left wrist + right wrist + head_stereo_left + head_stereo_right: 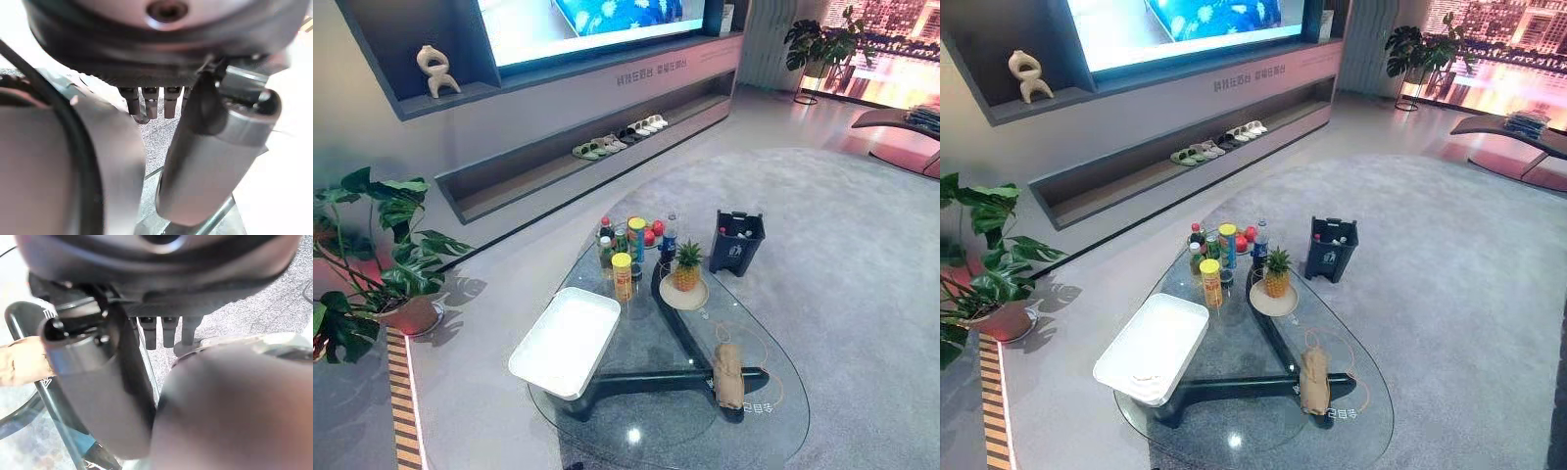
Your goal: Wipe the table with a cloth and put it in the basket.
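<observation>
Not started, judging by layout. Rolled tan cloth (pixel 728 375) lying untouched on glass table (pixel 646 343), on the near side of the pineapple (pixel 687 266), slightly right. White basket (pixel 568 338) left of pineapple, empty. Bottles (pixel 631 240) just behind pineapple. Left hand (pixel 210 166) relaxed, fingers straight, holding nothing. Right hand (pixel 93 382) likewise, near cloth but apart. Left to do: grab cloth, wipe glass, drop in basket.

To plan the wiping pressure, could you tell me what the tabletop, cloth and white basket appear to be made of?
Tabletop: clear glossy glass; the dark base and carpet show through it. Cloth: tan matte fabric, softly rolled. Basket: probably white plastic, smooth and rigid-looking.
</observation>
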`<state>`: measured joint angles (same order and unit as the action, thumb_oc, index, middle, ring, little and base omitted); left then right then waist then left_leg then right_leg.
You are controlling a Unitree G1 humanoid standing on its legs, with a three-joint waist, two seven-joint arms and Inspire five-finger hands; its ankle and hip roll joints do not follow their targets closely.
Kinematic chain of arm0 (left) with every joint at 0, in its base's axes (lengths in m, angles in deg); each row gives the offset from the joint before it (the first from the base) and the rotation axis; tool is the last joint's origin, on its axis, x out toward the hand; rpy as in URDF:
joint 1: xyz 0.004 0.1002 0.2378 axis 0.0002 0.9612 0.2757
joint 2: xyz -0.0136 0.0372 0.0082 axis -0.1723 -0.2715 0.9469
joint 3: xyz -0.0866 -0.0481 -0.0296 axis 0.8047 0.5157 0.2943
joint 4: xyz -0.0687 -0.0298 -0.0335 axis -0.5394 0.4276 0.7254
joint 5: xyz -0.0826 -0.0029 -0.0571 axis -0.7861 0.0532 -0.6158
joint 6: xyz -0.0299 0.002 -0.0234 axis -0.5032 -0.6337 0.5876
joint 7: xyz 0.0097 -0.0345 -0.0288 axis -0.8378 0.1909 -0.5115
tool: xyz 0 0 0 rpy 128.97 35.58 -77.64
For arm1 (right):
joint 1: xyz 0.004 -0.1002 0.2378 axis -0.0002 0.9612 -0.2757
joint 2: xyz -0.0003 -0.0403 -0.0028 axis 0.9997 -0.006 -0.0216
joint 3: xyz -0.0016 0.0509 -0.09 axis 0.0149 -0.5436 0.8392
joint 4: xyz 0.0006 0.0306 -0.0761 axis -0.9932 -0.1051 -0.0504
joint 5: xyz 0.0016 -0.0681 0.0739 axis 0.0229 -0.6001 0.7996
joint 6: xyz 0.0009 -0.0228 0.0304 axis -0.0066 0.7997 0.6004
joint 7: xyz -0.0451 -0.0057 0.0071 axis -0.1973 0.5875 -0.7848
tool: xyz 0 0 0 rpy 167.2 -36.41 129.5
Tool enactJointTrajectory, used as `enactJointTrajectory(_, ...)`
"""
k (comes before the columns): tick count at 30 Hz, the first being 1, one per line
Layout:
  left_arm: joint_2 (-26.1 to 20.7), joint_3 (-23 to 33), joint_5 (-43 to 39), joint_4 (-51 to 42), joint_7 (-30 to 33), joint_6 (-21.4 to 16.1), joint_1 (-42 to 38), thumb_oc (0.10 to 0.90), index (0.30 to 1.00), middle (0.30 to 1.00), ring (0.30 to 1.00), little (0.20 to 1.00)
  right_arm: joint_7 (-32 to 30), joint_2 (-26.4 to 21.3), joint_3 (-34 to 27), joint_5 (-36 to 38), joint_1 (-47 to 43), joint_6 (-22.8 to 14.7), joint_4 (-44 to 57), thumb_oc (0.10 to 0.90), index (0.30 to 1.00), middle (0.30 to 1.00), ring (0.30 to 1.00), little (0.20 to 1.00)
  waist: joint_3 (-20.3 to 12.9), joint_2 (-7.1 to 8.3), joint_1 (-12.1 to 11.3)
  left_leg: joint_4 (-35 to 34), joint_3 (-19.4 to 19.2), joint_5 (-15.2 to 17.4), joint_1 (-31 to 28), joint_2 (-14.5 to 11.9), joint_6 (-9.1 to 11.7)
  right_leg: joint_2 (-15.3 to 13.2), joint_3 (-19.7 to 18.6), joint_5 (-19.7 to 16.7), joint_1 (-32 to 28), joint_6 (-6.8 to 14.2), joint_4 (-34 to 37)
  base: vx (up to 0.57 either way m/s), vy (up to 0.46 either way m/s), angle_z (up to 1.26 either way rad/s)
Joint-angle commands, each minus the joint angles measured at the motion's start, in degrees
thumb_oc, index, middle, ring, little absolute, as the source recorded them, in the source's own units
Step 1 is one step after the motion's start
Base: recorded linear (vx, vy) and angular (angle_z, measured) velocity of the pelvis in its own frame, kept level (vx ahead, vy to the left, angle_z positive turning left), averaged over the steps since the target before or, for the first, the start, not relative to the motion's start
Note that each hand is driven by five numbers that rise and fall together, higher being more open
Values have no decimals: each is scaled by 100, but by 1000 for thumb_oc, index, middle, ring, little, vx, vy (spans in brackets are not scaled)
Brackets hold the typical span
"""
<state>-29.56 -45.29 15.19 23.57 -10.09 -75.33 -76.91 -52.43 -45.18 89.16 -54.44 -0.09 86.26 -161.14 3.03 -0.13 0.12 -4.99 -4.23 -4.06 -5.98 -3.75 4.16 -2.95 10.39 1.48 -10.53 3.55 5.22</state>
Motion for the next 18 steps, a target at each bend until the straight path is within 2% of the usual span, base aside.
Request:
enactJointTrajectory(1,157,-59,157,389,-161,19,-420,800,900,900,900,900,-2,127,109,-3,-249,58,-479,800,900,900,900,900,77,118,-79,43,-33,626,-244,331,-148,-110,19,-140,211,203,-72,23,185,29)
enactJointTrajectory(18,181,-34,53,382,-224,-12,-411,800,900,900,900,900,16,108,118,-178,-291,-100,-617,800,900,900,900,900,76,105,-107,35,-25,623,-248,357,-166,-113,31,-152,202,198,-60,0,0,0)
